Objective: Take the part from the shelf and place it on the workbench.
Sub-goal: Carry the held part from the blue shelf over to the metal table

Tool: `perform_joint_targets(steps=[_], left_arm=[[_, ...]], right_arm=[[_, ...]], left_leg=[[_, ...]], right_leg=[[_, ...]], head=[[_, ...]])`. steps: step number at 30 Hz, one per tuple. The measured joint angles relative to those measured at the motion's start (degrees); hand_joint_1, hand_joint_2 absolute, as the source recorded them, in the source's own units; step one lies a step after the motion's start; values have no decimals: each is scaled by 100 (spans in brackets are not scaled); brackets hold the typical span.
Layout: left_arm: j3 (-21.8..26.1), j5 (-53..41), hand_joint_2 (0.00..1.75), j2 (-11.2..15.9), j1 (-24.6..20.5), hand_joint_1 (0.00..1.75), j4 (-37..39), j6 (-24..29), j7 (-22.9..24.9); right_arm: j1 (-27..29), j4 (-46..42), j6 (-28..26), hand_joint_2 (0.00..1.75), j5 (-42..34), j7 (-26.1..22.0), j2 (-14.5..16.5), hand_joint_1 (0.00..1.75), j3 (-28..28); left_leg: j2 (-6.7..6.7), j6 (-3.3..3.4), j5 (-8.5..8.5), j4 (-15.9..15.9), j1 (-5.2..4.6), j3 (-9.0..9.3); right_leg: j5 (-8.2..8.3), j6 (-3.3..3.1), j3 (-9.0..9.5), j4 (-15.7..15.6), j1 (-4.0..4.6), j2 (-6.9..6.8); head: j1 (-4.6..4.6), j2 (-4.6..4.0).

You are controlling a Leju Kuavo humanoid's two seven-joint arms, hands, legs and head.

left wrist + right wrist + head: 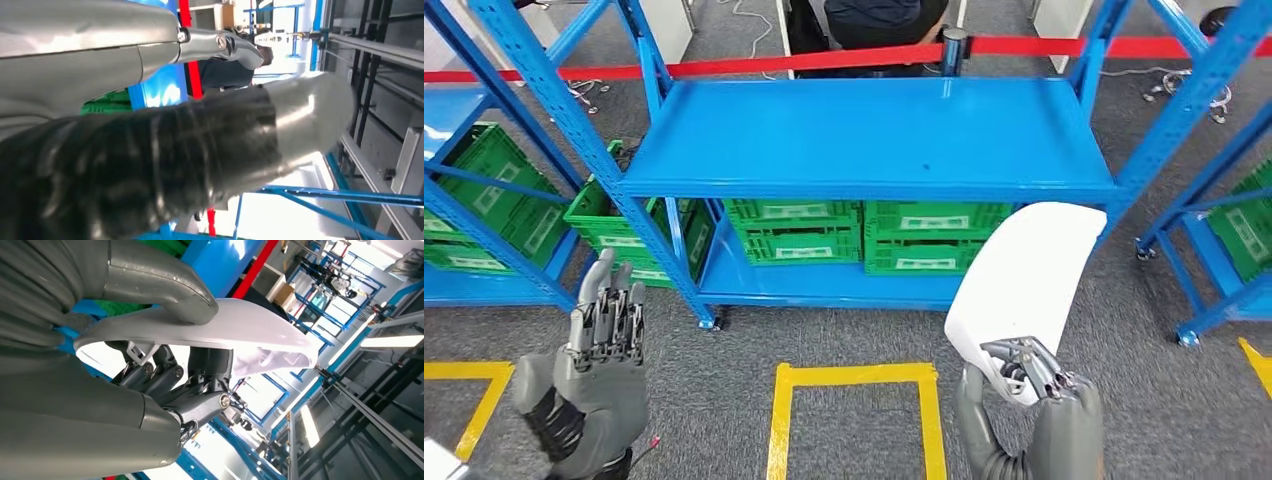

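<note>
The right robot hand (1034, 385) is raised at the lower right of the head view, wrist below and fingers pointing up. It grasps the part (1024, 285), a white curved panel, at the panel's lower edge. In the right wrist view the thick grey thumb (165, 287) presses on one face of the part (240, 322) while the darker fingers (200, 400) close against the opposite face (a pinch across the thin edge). The part stands roughly upright above the hand, tilted slightly toward the right, and is clear of the shelf (874, 135); in the head view it overlaps the shelf's right front corner and the floor (854, 330) in front.

The left robot hand (599, 345) is raised at the lower left of the head view, palm toward the camera. Its fingers are extended upward, close together and nearly straight, and it holds nothing (released). In the left wrist view the thumb (220, 45) is extended away from the palm.

The blue shelf faces the robot. Green crates (864, 232) sit on its lower level. A red barrier tape (804, 62) runs behind the shelf. Yellow floor markings (854, 378) form a rectangle on the grey floor between the two robot hands.
</note>
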Motion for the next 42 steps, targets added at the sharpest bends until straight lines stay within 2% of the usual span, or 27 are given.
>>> perform_joint_targets(steps=[1, 3, 5, 7, 8, 10, 11, 12, 14, 16, 17, 19, 20, 21, 22, 24, 26, 27, 29, 31, 32, 34, 36, 38, 39, 41, 42], left_arm=[[-3, -2, 0, 0, -1, 0, 1, 1, -1], [-8, -5, 0, 1, -1, 0, 4, 2, -1], [-16, -7, 0, 1, -11, 0, 3, 3, -2], [-25, -12, 0, 0, -39, 0, -9, 7, -7], [-28, -15, 0, -1, -52, 0, -16, 8, -10], [-34, -19, 0, -1, -61, 0, -24, 9, -13], [-38, -18, 0, -3, -59, 0, -23, 10, -10], [-40, -18, 0, -4, -58, 0, -22, 12, -7], [-49, -20, 0, -14, -59, 0, -20, 18, -4], [-62, -22, 0, -22, -57, 0, -16, 21, -3], [-71, -22, 0, -24, -57, 0, -13, 22, -2], [-84, -22, 0, -25, -56, 0, -4, 24, 1], [-86, -22, 0, -25, -56, 0, -1, 24, 2], [-87, -22, 0, -26, -56, 0, 0, 23, 3], [-89, -22, 0, -27, -59, 0, -1, 21, 4], [-93, -21, 0, -29, -63, 0, -1, 17, 8], [-99, -20, 0, -29, -62, 0, -1, 15, 10], [-102, -19, 0, -28, -60, 0, 0, 15, 10], [-107, -18, 0, -28, -56, 0, 1, 16, 13], [-113, -17, 0, -28, -56, 0, 1, 17, 15], [-115, -17, 0, -28, -56, 0, 2, 17, 16], [-117, -17, 0, -28, -57, 0, 3, 17, 17], [-118, -15, 0, -28, -63, 0, 2, 17, 21], [-119, -11, 0, -28, -84, 0, 0, 9, 32], [-120, -8, 0, -28, -99, 0, -1, 4, 40], [-120, -3, 0, -30, -124, 0, -1, -4, 64], [-121, -3, 0, -35, -135, 0, -1, -9, 80]], right_arm=[[16, 0, 0, 175, -2, -9, 1, 175, 0], [51, 0, 0, 175, -13, -24, 3, 175, -1], [71, -1, 0, 175, -31, -41, 4, 175, -2], [91, -2, -1, 175, -51, -56, 6, 175, -3], [99, -2, -2, 175, -58, -60, 9, 175, -4], [110, -2, -4, 175, -71, -64, 12, 175, -7], [115, -2, -4, 175, -81, -68, 13, 175, -11], [123, -2, -4, 175, -92, -76, 12, 175, -15], [141, -2, -4, 175, -114, -102, 12, 175, -25], [153, -1, -4, 175, -130, -119, 12, 175, -36], [158, -1, -4, 175, -137, -123, 12, 175, -41], [166, 0, -4, 175, -153, -124, 12, 175, -47], [169, 0, -4, 175, -162, -125, 12, 175, -50], [169, -1, -4, 175, -172, -125, 12, 175, -52], [170, -1, -5, 175, -180, -125, 12, 175, -56], [173, -2, -5, 175, -193, -128, 11, 175, -69], [177, -1, -6, 175, -202, -132, 11, 175, -83], [179, -1, -5, 175, -204, -133, 11, 175, -87], [178, 0, -3, 175, -205, -133, 12, 175, -91], [181, 0, -1, 175, -207, -133, 12, 175, -93], [183, 0, 0, 175, -207, -133, 12, 175, -94], [184, 0, 0, 175, -208, -133, 12, 175, -94], [184, 0, 0, 175, -209, -133, 12, 175, -94], [177, -1, -1, 175, -225, -133, 12, 175, -95], [170, -2, -2, 175, -238, -132, 12, 175, -96], [153, -2, -2, 175, -278, -121, 9, 175, -101], [148, -2, -3, 175, -299, -112, 1, 175, -110]], left_leg=[[-1, 7, -164, 329, -4, -39], [-3, 90, -109, 552, -35, 86], [-10, 287, 135, 47, -130, 594], [-5, 488, 108, -843, -265, 1282], [-1, 543, 40, -1174, -318, 1505], [2, 578, 39, -1470, -343, 1619], [8, 577, 123, -1510, -330, 1586], [16, 579, 215, -1553, -304, 1542], [36, 573, 384, -1600, -248, 1409], [44, 565, 520, -1572, -223, 1242], [49, 544, 591, -1542, -210, 1145], [58, 484, 731, -1435, -166, 891], [60, 446, 790, -1355, -144, 735], [59, 406, 837, -1262, -131, 589], [61, 366, 876, -1173, -127, 473], [62, 294, 972, -1070, -127, 337], [55, 223, 1040, -1057, -106, 289], [45, 184, 949, -1014, -93, 261], [24, 107, 446, -656, -66, 152], [17, 50, -106, 39, -39, 43], [17, 36, -196, 347, -26, 42], [16, 39, 36, 521, -9, 227], [5, 79, 300, -48, -3, 775], [-21, 133, 202, -916, -18, 1419], [-33, 156, 111, -1199, -34, 1579], [-33, 212, 89, -1403, -47, 1571], [-21, 258, 136, -1431, -46, 1503]], right_leg=[[70, -20, -80, 3, 26, -1], [204, -46, -246, 3, 92, -1], [342, -71, -395, -4, 158, 8], [466, -69, -478, -22, 209, 15], [527, -60, -494, -41, 210, 10], [654, -23, -513, -100, 207, -4], [663, 2, -532, -112, 206, 0], [565, 38, -564, -69, 209, 6], [39, 122, -688, 330, 182, 17], [-482, 205, -781, 1032, 120, 17], [-539, 245, -767, 1319, 91, 16], [-258, 330, -561, 1443, 32, 14], [-94, 373, -336, 1230, -1, 14], [-45, 414, -34, 870, -25, 15], [-115, 413, 253, 465, -32, 20], [-346, 327, 534, -60, -8, 33], [-342, 174, 458, -140, 7, 24], [-288, 113, 414, -144, 6, 10], [-158, 14, 291, -150, -7, -21], [-10, -19, 141, -141, -5, -30], [73, -17, 57, -132, -4, -30], [238, 4, -127, -114, -4, -27], [383, 40, -301, -105, -5, -22], [510, 100, -398, -107, -1, -20], [575, 136, -427, -117, -4, -20], [693, 218, -481, -151, -14, -22], [650, 247, -524, -128, -20, -20]], head=[[-33, 0], [-85, -1], [-122, -1], [-109, -1], [-96, 0], [-100, 0], [-119, 0], [-127, -1], [-98, -1], [-42, -1], [-24, -1], [5, -1], [22, -1], [51, -1], [79, -1], [104, 0], [90, 1], [82, 1], [38, -1], [-27, -1], [-53, -1], [-98, -1], [-138, -1], [-157, -1], [-159, -1], [-158, -1], [-148, -1]])
